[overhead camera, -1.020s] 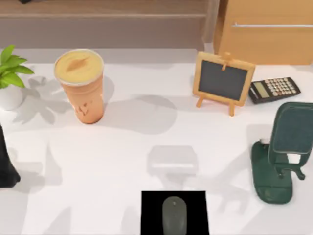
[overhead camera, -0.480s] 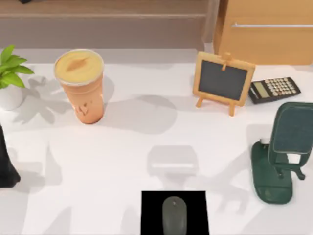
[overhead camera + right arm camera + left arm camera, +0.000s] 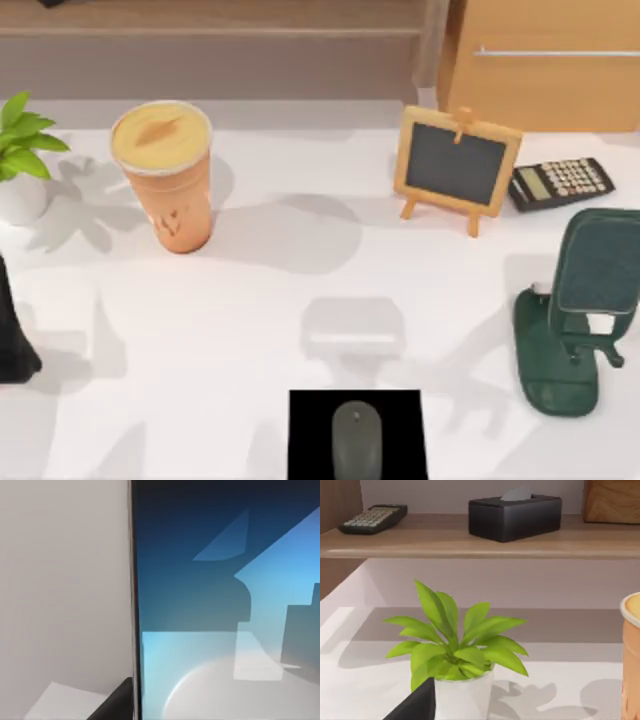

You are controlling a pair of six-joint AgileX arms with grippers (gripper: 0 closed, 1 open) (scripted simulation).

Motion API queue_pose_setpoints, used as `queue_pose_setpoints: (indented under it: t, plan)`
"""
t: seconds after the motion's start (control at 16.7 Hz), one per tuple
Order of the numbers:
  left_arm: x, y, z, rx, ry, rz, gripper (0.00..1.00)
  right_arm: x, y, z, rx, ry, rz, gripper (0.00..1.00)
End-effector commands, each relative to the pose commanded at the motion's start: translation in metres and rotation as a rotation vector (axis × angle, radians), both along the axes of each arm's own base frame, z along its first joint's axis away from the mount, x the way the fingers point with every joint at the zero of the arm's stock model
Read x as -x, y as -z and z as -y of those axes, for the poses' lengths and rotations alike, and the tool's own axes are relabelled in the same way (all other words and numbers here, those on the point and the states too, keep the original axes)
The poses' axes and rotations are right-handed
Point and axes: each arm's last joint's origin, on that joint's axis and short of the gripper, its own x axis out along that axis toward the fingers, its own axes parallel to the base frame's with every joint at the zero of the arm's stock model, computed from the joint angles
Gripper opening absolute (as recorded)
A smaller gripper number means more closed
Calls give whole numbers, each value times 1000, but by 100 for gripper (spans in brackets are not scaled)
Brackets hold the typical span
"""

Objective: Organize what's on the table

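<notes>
The white table (image 3: 250, 300) carries several things. An orange cup (image 3: 168, 180) with a tan lid stands at the back left, and its edge shows in the left wrist view (image 3: 632, 660). A grey mouse (image 3: 356, 440) lies on a black pad (image 3: 305, 430) at the front middle. At the right are a dark green phone stand (image 3: 575, 310), a small wooden chalkboard easel (image 3: 456, 165) and a black calculator (image 3: 560, 183). A dark corner of my left gripper (image 3: 417, 707) shows in front of the plant. A dark corner of my right gripper (image 3: 117, 702) shows before a blue panel.
A potted green plant (image 3: 20, 165) (image 3: 457, 655) stands at the back left. A tall black shape (image 3: 12, 335) sits at the left edge. A wooden cabinet (image 3: 545, 60) with a metal handle rises at the back right. The back shelf (image 3: 470, 542) holds a black tissue box (image 3: 515, 515).
</notes>
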Motion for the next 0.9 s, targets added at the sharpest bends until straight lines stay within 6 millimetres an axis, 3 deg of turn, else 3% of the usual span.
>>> queue_pose_setpoints:
  t: [0.42,0.48,0.9]
  plan:
    - [0,0,0,0,0,0,100,0,0,0,0,0,0,0]
    - [0,0,0,0,0,0,100,1,-11,-2,-4,8,13,0]
    - [0,0,0,0,0,0,100,1,-41,-2,-4,8,13,0]
